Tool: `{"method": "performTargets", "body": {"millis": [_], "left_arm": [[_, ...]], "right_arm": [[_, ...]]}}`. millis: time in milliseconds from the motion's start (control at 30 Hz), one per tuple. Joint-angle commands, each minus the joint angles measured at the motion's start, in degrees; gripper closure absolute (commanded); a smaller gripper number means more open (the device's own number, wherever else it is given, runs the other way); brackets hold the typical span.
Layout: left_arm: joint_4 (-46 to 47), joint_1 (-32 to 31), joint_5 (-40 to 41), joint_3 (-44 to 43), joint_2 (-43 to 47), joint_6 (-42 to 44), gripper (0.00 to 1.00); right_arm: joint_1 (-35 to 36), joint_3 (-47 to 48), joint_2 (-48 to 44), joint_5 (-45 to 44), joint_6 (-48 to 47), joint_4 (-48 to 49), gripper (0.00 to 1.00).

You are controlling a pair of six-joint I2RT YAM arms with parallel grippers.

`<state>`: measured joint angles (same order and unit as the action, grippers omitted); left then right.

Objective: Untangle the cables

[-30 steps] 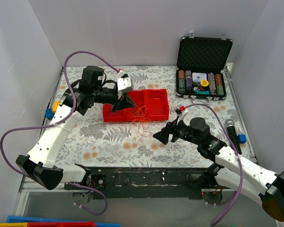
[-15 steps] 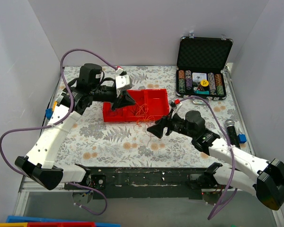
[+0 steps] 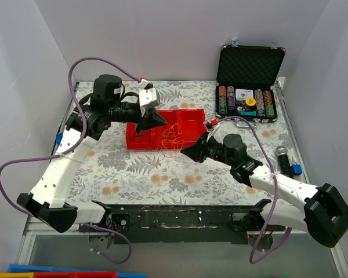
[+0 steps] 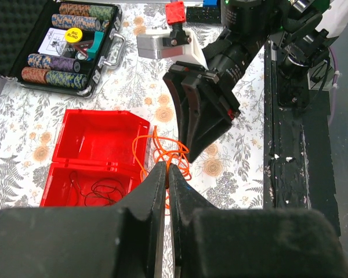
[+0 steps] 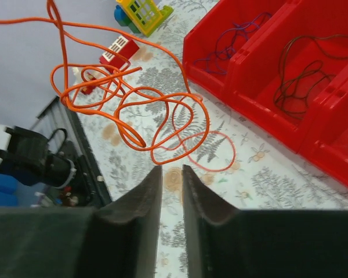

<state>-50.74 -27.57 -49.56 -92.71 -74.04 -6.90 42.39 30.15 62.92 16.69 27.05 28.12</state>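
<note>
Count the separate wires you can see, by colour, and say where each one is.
3. The orange wire loops over the table beside the red tray; a purple wire and a dark wire lie in separate tray compartments. More may be hidden.

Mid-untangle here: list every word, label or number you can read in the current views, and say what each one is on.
"BIG BLIND": on the yellow round button inside the open poker chip case.
White card beside that button: print on it, too small to read.
Poker chips in the case: patterned edges only, no legible values.
Nothing readable on the red bin, the cables or either arm.
</note>
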Motion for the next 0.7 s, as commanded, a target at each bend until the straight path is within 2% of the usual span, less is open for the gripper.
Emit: {"method": "performTargets", "body": {"millis": [0,33,67,100,133,267,400,533,667], "left_arm": [[0.38,-0.11,-1.33,-2.39,1.35,-0.66,1.0],[0.38,-0.11,-1.24,-2.48,1.35,-0.66,1.0],[0.47,-0.11,-1.15,-2.48,1.53,-0.75,1.0],[0.64,-0.11,-1.15,-2.48,1.7,-0.75,1.0],[0.9,-0.2,-0.98,-2.57,1.79,-0.75,1.0],[1.43,-0.2,-1.06,-2.92,1.88,-0.84,1.0],[1.52,-0.2,-1.33,-4.76,1.36,-1.28,1.0],[1.61,-0.2,-2.2,-7.48,0.48,-2.59,1.0],[1.79,-0.29,-2.73,-8.63,0.04,-3.65,1.0]], "right_arm": [[0.06,0.17,0.8,0.28,1.51,6.34,0.87],[0.06,0.34,0.81,0.1,1.6,5.64,0.87],[0.06,0.17,0.81,0.36,1.43,5.28,0.77],[0.06,-0.44,0.54,1.06,1.34,5.63,0.58],[0.15,-1.31,0.19,1.76,1.25,6.59,0.46],[1.28,-6.5,-1.83,0.2,1.17,10.63,0.17],[4.27,-11.15,-2.71,-7.79,-2.17,14.67,0.14],[4.98,-12.93,-0.78,-9.21,-3.58,20.21,0.13],[6.03,-9.77,3.61,-9.92,-4.81,23.03,0.12]]}}
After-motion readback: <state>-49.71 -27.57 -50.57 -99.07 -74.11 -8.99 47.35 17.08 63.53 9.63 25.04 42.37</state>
